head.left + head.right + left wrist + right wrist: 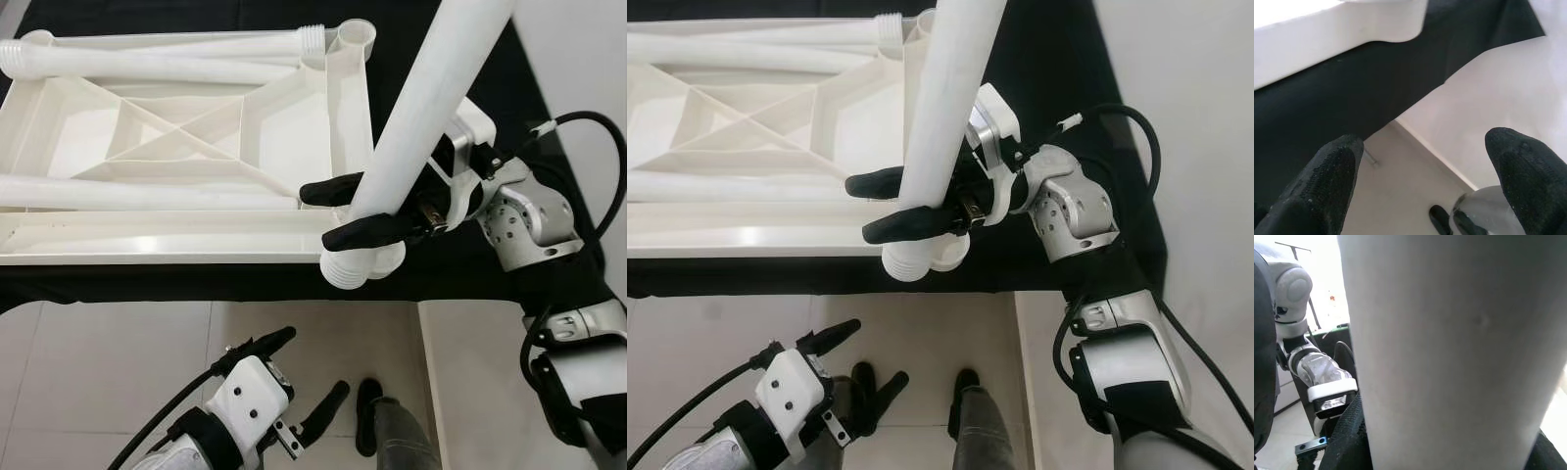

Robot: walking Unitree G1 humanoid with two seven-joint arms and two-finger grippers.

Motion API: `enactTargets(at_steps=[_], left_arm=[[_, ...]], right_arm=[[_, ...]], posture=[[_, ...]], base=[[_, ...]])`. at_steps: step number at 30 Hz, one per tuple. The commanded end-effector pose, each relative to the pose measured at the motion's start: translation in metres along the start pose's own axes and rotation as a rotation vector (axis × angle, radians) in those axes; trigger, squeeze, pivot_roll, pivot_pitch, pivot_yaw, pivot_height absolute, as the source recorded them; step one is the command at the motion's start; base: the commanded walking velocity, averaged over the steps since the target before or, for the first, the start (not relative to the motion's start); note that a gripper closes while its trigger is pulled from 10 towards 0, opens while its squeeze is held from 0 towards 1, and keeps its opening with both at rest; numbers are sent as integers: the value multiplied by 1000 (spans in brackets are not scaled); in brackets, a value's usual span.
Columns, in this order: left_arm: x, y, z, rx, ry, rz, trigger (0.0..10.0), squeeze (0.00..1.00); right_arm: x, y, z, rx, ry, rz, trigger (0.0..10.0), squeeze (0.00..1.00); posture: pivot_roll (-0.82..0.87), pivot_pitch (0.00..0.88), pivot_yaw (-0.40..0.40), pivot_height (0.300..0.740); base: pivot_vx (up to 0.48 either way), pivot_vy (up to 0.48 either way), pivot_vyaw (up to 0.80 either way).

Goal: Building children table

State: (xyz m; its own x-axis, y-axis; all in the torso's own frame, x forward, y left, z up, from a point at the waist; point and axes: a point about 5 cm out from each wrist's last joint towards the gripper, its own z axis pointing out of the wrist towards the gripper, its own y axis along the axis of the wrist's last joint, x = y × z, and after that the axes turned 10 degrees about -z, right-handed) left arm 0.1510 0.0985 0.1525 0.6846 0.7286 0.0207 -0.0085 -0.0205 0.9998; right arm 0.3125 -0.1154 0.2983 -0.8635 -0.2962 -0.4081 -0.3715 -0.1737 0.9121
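Note:
A white plastic tabletop (186, 147) lies upside down on a black cloth, ribs facing up, with three loose white legs (147, 61) lying across it. My right gripper (348, 211) is shut on a fourth white leg (431, 108), held nearly upright. Its threaded end (343, 269) sits at the tabletop's near right corner socket (387, 259). That leg fills the right wrist view (1449, 352). My left gripper (309, 377) hangs low over the floor, open and holding nothing; its fingertips (1327, 181) show in the left wrist view.
The black cloth (470, 264) covers a low surface that ends just before me. Beige tiled floor (98, 362) lies below, a person's feet (370, 416) on it. A white wall or panel (578, 59) stands to the right.

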Motion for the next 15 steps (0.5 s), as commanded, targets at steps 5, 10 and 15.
enactTargets(at_steps=[5, 10, 15], left_arm=[[-5, -1, -11, 29, 35, 23, 10000, 0], [-7, 1, -12, 29, 41, 25, 10000, 0], [-8, 2, -13, 30, 40, 24, 10000, 0]], right_arm=[[-3, 4, -2, 37, 27, -41, 10000, 0], [-9, 10, -11, 35, -17, -70, 10000, 0], [-8, 15, -19, 38, -34, -74, 10000, 0]], posture=[[220, 514, 16, 740], [230, 514, 19, 740], [233, 520, 26, 740]], base=[[0, 0, 0], [0, 0, 0], [0, 0, 0]])
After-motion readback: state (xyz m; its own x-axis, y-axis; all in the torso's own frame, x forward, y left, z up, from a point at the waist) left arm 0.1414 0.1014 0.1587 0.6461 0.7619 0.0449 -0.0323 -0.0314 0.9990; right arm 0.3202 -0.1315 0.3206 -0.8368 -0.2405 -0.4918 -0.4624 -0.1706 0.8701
